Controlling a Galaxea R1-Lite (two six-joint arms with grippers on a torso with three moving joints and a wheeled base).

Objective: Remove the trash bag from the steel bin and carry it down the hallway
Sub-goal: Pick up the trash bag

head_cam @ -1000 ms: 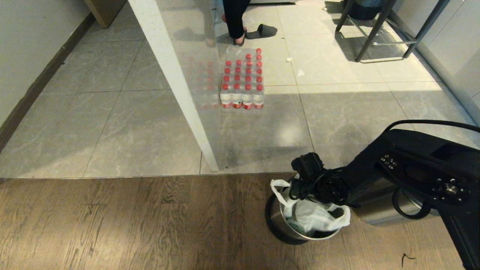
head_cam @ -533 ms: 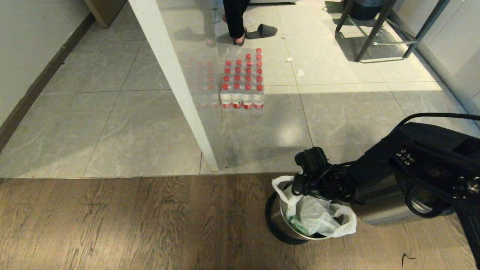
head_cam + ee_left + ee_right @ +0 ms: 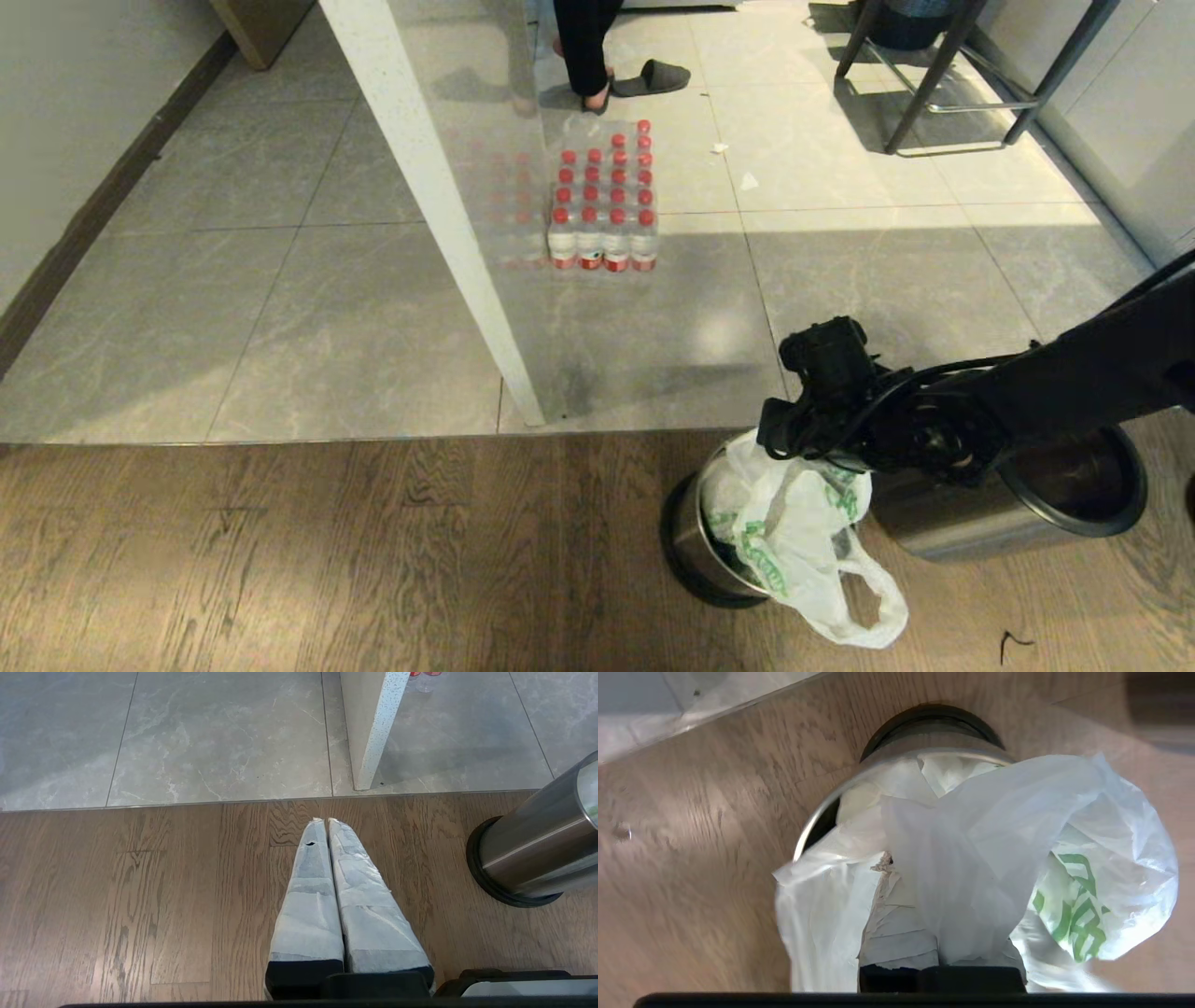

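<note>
The steel bin [image 3: 686,546] stands on the wood floor near the right; its black base also shows in the left wrist view [image 3: 528,858]. The trash bag [image 3: 794,532], thin white plastic with green print, is pulled partly up out of it, and one loop handle hangs over the near rim. My right gripper [image 3: 782,446] sits just above the bin, shut on the bag's top; in the right wrist view the bag [image 3: 999,858] drapes over the taped fingers [image 3: 892,924] of that gripper [image 3: 920,877]. My left gripper [image 3: 325,822] hangs shut and empty over bare wood. The hallway's grey tiles [image 3: 280,308] lie ahead.
A second steel cylinder with a black ring rim [image 3: 1074,485] lies right of the bin, under my right arm. A white pillar [image 3: 439,215] stands ahead, a pack of red-capped bottles [image 3: 602,201] behind it. Farther off are a person's leg [image 3: 583,47], a slipper [image 3: 653,77] and stool legs [image 3: 934,84].
My right gripper has risen and moved right with the bag's top in it. The bag has stretched up out of the bin and its loop now hangs over the near rim.
</note>
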